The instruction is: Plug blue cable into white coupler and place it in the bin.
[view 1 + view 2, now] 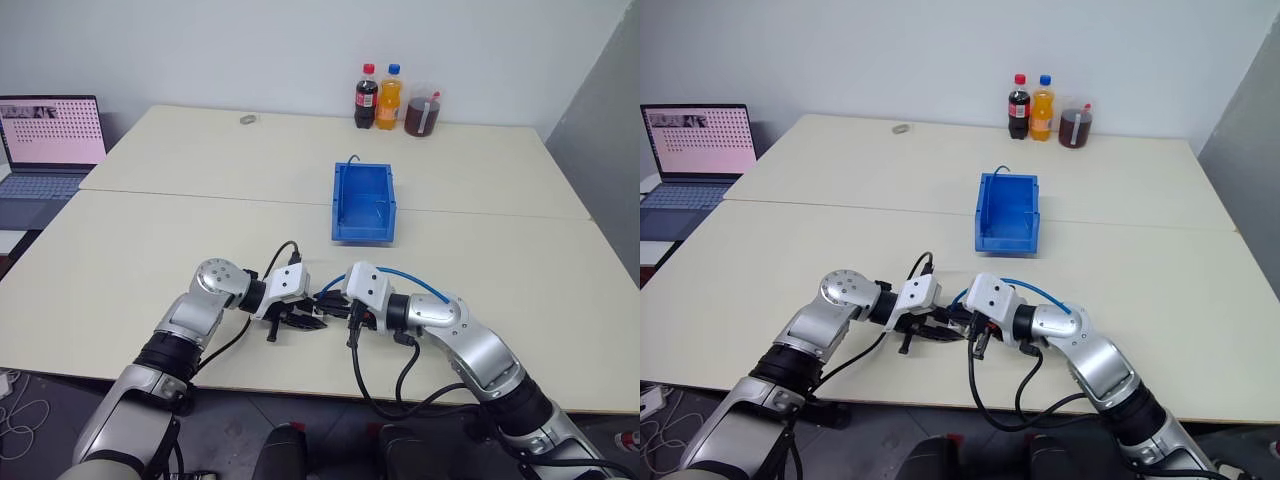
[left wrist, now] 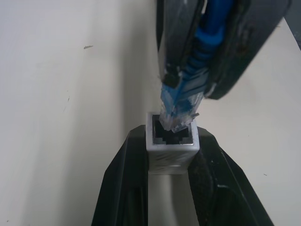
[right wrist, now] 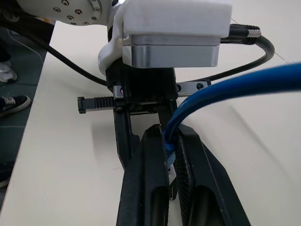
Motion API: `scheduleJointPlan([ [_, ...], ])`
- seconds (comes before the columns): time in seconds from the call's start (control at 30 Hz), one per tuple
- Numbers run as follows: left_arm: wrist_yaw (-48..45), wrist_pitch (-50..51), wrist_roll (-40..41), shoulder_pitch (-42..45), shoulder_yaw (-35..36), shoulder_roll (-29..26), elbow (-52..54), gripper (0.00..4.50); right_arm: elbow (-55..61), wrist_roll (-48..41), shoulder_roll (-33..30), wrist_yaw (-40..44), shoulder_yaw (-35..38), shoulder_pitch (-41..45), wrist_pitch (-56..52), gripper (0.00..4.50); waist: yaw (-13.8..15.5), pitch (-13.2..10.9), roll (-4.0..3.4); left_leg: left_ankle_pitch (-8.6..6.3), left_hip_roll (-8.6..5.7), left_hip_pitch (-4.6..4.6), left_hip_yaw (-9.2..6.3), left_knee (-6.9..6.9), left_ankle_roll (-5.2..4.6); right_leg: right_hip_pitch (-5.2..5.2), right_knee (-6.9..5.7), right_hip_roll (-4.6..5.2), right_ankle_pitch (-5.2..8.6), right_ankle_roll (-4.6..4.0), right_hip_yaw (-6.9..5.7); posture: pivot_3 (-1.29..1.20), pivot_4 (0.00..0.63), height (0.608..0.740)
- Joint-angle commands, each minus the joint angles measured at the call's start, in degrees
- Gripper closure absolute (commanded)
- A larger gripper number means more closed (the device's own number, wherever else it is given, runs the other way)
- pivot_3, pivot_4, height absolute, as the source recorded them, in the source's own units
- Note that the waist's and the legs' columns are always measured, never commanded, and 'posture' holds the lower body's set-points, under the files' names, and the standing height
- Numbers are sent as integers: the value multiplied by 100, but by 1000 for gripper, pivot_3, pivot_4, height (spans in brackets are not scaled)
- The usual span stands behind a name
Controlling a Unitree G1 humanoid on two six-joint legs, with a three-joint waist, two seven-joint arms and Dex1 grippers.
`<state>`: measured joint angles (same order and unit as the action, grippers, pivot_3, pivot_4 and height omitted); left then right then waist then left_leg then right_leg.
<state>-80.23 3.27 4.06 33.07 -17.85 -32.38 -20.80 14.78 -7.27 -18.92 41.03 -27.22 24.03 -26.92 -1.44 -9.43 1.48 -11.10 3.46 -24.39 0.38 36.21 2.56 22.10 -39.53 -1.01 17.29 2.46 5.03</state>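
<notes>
**Plug at the mouth of the socket, not yet seated**

The left gripper point(image 2: 170, 188) was clamped on the white coupler point(image 2: 170, 141), socket facing the right gripper point(image 3: 171, 179), which pinched the blue cable point(image 3: 235, 87) just behind its clear plug. In the left wrist view the plug tip sat at the socket's rim, tilted and off to one side; whether it had entered at all I could not say for certain.

To seat it well, my judgement was that the plug needed squaring to the opening first, then a straight push along the socket's axis with the coupler held rigid (a skewed push would likely jam the latch tab or twist the coupler in the fingers).

Both grippers worked low over the near edge of a cream table point(image 1: 150, 250). The bin point(image 1: 363, 203) stood well beyond them, mid-table. Three drinks containers point(image 1: 395, 100) stood at the far edge, a small grey object point(image 1: 247, 119) lay well to their left, and an open laptop point(image 1: 50, 145) sat off to the left.
</notes>
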Motion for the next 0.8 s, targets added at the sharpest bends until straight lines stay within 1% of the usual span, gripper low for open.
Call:
scheduleJointPlan([
  [0.03, 283, -7, -165, -13, -77, 126, -42, 3715, -172, 205, 26, -37, -162, 74, -305, 4500, 3, 3, -3, 0, -1, 0, 0, 0, -1, 0, 0, 0, 0, 1, 1, 0, 150, 740],
  [0.3, 456, 10, -172, -59, -20, 174, -26, 3715, -59, 270, 16, -101, -173, 85, -784, 4500, 26, 30, -20, 2, -4, 2, 1, 0, -3, -3, 1, 5, -1, 3, 1, 0, 150, 740],
  [0.47, 517, 8, -161, -86, 1, 186, -53, 3715, -86, 404, -123, -177, -236, -1, -889, 4500, 37, 41, -26, 3, -6, 5, 1, 0, -5, -5, 2, 6, -1, 3, 2, 0, 150, 740],
  [0.67, 644, 29, -134, -98, 74, 199, -87, 3715, -52, 404, -71, -473, -135, -96, -1245, 4500, 42, 54, -33, 4, -6, 7, 4, 0, -7, -5, 3, 6, 0, 2, 6, 0, 150, 740],
  [0.8, 684, 52, -108, -98, 85, 218, -115, 3715, -45, 395, -19, -634, -118, -107, -1328, 4500, 42, 55, -33, 6, -5, 17, 6, 0, -10, -5, 4, 7, 11, -19, 9, 0, 150, 740],
])
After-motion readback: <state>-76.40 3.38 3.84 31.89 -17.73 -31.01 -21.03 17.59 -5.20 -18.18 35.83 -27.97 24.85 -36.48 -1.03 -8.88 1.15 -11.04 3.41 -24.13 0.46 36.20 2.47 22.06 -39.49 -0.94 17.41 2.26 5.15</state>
